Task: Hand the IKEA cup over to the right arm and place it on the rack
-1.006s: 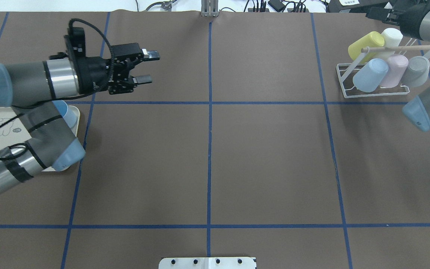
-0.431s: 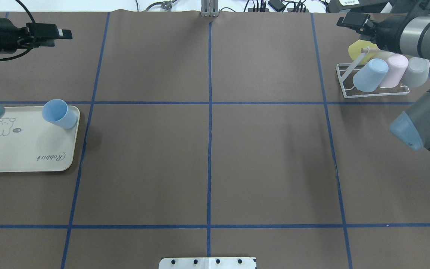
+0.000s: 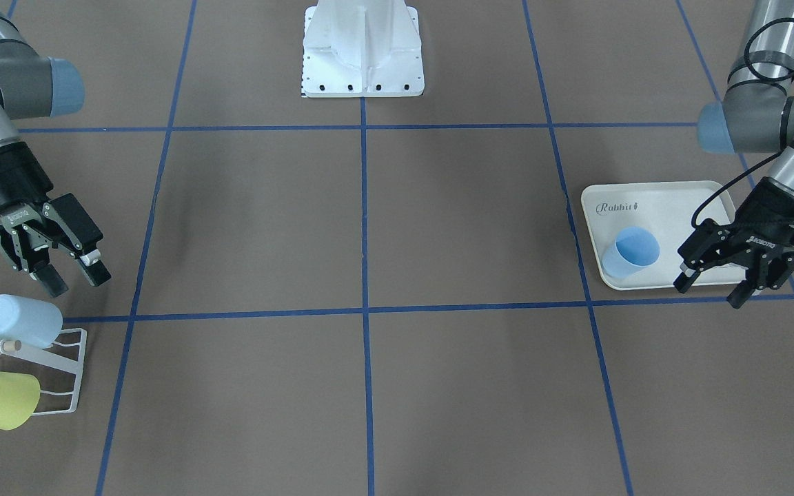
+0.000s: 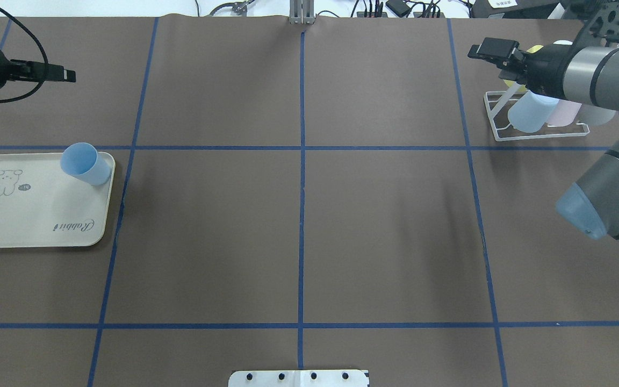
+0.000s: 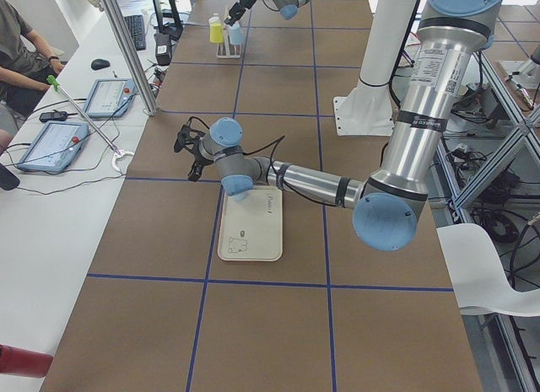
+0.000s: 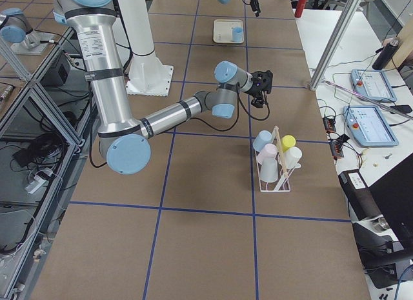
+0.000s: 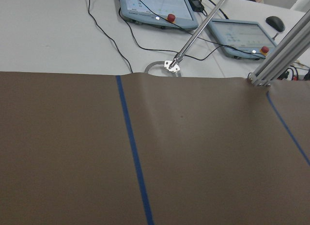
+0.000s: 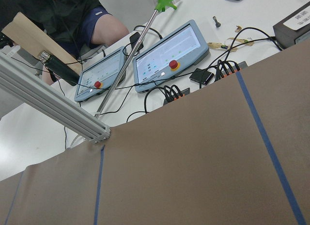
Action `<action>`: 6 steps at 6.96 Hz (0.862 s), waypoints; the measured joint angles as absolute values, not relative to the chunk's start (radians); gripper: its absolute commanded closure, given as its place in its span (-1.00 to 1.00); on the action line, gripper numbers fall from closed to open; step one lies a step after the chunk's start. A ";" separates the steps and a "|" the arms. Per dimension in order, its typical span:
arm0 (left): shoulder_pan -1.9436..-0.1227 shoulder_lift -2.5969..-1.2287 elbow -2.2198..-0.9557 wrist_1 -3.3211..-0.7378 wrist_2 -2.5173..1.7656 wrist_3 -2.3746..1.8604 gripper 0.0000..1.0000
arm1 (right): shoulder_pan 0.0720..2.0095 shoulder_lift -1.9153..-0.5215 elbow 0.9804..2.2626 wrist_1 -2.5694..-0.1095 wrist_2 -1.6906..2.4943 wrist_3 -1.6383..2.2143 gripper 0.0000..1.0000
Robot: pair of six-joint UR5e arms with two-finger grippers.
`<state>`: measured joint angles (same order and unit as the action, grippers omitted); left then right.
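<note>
Blue cup (image 3: 630, 253) sits on the tray (image 3: 673, 203), right of frame, beside the wide, empty left end effector (image 3: 708, 289). Right end effector (image 3: 78, 281), also wide, hangs near the rack (image 3: 84, 372).

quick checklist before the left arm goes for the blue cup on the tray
1. The left gripper open and empty: ok.
2. The blue cup upright on the tray, nothing over it: ok.
3. The left gripper lined up with the blue cup: not ok, it is off to one side.
4. The right gripper open and empty: ok.
5. A free prong on the rack: cannot tell, cups cover it.
</note>
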<state>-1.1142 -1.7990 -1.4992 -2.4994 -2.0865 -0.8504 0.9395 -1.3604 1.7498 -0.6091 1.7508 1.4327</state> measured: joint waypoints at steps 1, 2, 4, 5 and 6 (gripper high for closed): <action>-1.111 -1.775 -1.507 -2.435 -2.111 -0.827 -0.98 | 0.930 -1.363 1.755 -0.608 1.751 1.444 -0.98; -1.104 -1.745 -1.522 -2.408 -2.140 -0.822 -0.98 | 0.922 -1.363 1.760 -0.608 1.752 1.448 -0.98; -1.052 -1.700 -1.553 -2.395 -2.181 -0.850 -0.98 | 0.905 -1.366 1.765 -0.607 1.751 1.450 -0.98; -1.013 -1.686 -1.564 -2.395 -2.183 -0.872 -0.87 | 0.901 -1.368 1.770 -0.607 1.751 1.450 -0.98; -0.991 -1.676 -1.566 -2.396 -2.183 -0.881 -0.71 | 0.898 -1.371 1.773 -0.607 1.752 1.450 -0.98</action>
